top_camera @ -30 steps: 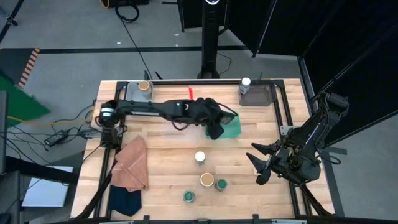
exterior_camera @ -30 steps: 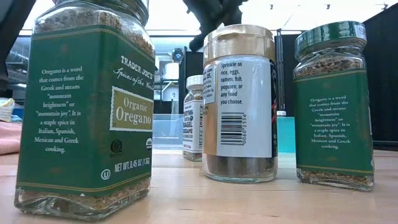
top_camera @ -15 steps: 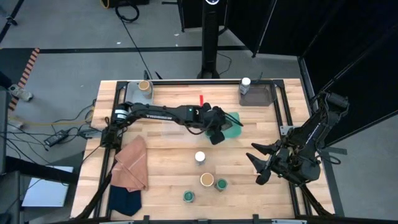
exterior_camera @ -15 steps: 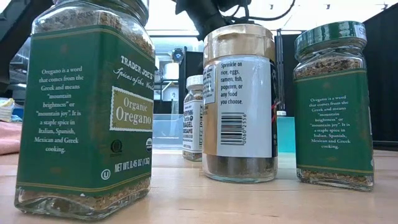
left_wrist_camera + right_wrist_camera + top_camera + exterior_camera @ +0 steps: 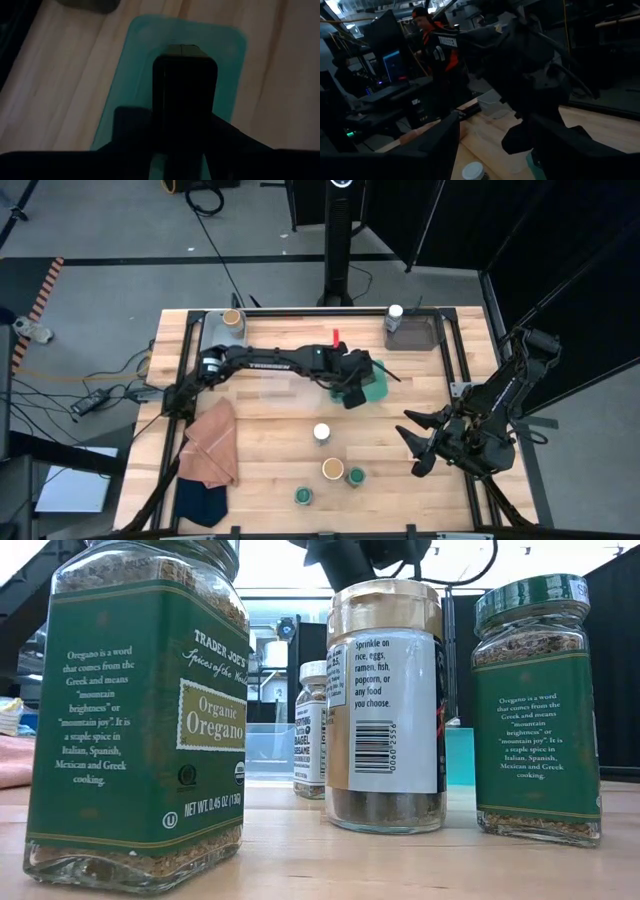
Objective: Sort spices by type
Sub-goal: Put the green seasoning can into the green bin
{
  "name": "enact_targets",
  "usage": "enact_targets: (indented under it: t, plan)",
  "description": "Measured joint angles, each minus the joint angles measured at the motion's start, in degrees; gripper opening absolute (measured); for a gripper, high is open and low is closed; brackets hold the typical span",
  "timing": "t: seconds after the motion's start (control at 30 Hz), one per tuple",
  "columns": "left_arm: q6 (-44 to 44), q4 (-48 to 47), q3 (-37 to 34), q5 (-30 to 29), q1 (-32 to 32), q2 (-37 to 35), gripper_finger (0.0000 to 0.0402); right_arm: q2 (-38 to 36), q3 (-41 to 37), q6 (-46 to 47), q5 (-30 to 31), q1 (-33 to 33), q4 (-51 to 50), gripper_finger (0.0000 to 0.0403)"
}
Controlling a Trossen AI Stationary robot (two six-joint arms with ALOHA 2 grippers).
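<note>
Left tool (image 5: 350, 392) closed on a dark tin (image 5: 184, 100), gripped by its sides over the teal tray (image 5: 125, 100), near the middle of the tabletop (image 5: 260, 430). Seen past the fingers, tin centred above the tray's floor. Hard to say whether touching it or just above. Probably lined up this way so as to settle flat inside the walls. Judged as the placing step for the tins.

Right tool (image 5: 413, 448) open and empty, parked near the tabletop's right edge, well clear of the left arm's work.

Further out, toward the front: a white-lidded jar (image 5: 321, 432) alone, then a tan-lidded jar (image 5: 332, 469) just beside a green-lidded jar (image 5: 355, 477), and a second green-lidded jar (image 5: 304, 496) a little apart. From table height, both green ones labelled oregano, so likely bound for one shared group.

At the back, a back tan-lidded jar (image 5: 232, 318) in the left grey tray (image 5: 212, 330) and a back white-lidded jar (image 5: 395, 313) at the right grey tray (image 5: 420, 335), presumably sorted by kind already.
</note>
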Motion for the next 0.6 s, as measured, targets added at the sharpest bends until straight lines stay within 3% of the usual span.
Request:
enact_targets:
  t: [0.6]
  plan:
    - [5.51,-2.82,-0.11,2.32,0.69,1.97,0.0137,0.0,0.0,0.07,0.0,0.0,-0.13,0.0242]
